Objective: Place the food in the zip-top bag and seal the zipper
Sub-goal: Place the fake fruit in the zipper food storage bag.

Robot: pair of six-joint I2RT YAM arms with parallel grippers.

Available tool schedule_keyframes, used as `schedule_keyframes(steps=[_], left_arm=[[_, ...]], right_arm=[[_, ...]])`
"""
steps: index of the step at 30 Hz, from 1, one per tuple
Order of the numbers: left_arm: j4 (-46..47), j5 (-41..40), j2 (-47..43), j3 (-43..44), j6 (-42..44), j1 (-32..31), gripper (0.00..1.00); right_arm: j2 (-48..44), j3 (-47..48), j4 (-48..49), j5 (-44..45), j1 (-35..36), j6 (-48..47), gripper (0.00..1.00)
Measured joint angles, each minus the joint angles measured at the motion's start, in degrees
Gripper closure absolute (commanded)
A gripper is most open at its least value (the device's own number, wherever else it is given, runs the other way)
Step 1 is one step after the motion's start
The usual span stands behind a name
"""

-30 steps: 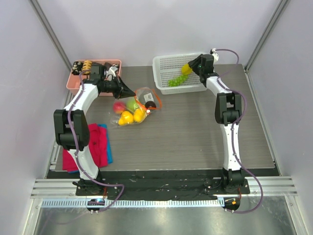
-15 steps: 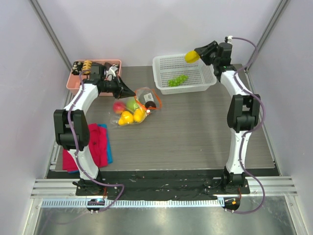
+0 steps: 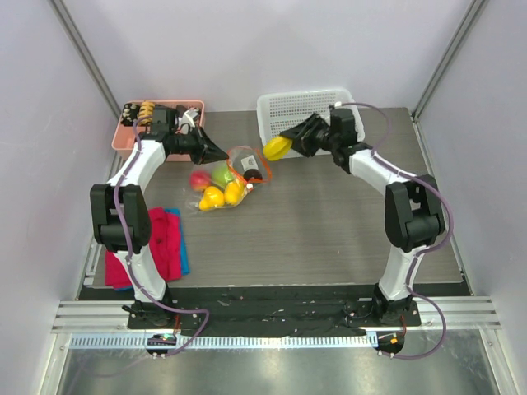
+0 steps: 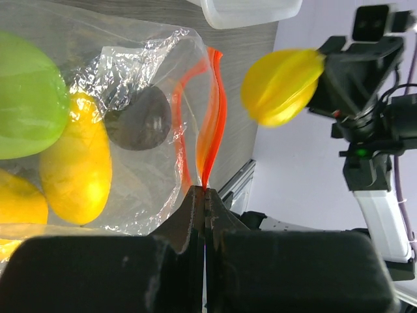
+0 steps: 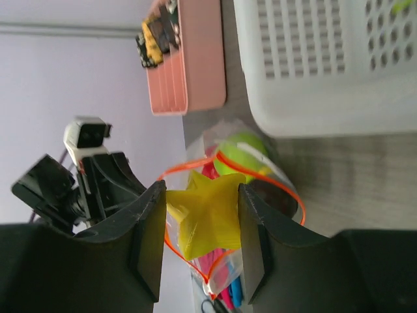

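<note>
1. While the left gripper [image 3: 221, 154] pinches the zip-top bag [image 3: 233, 174] open on the worktop [image 3: 329, 222], the right gripper [image 3: 286, 145] holds a yellow fruit [image 3: 275, 148] beside its mouth: loading.
2. Left wrist: jaws closed on the orange-red zipper [image 4: 212, 124]; crinkly clear film shows a lemon [image 4: 75, 166] and plum [image 4: 138, 117] inside.
3. Right wrist: fruit clamped over the zipper loop; next, lower it in, release.
</note>
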Motion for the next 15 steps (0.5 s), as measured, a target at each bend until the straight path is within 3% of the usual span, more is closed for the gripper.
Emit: schedule_keyframes(steps=[5,6,7,10,12,13,15], left_arm=[[0.07,0.11,-0.02,0.00,-0.57,0.00,1.00],[0.11,0.11,-0.02,-0.02,-0.79,0.00,1.00],[0.15,0.11,-0.02,0.00,-0.98,0.00,1.00],[0.33,0.13,-0.04,-0.02,-1.22,0.00,1.00],[0.35,0.13,-0.15,-0.02,-1.22,0.00,1.00],[0.35,0.15,-0.28,0.00,-1.25,0.02,1.00],[0.37,0.15,-0.55,0.00,-1.25,0.02,1.00]], right_arm=[[0.15,-2.32,-1.01,0.11,6.54,1.97,0.94],[0.15,-2.27,-1.11,0.37,7.63,2.01,0.89],[0.24,-2.08,-1.22,0.74,8.74,2.03,0.75],[1.99,0.35,-2.23,1.62,12.61,2.10,0.49],[4.26,3.39,-3.21,2.25,14.62,2.01,0.42],[5.29,4.46,-3.89,2.47,15.56,1.84,0.29],[5.97,4.94,-5.66,2.47,16.28,1.79,0.23]])
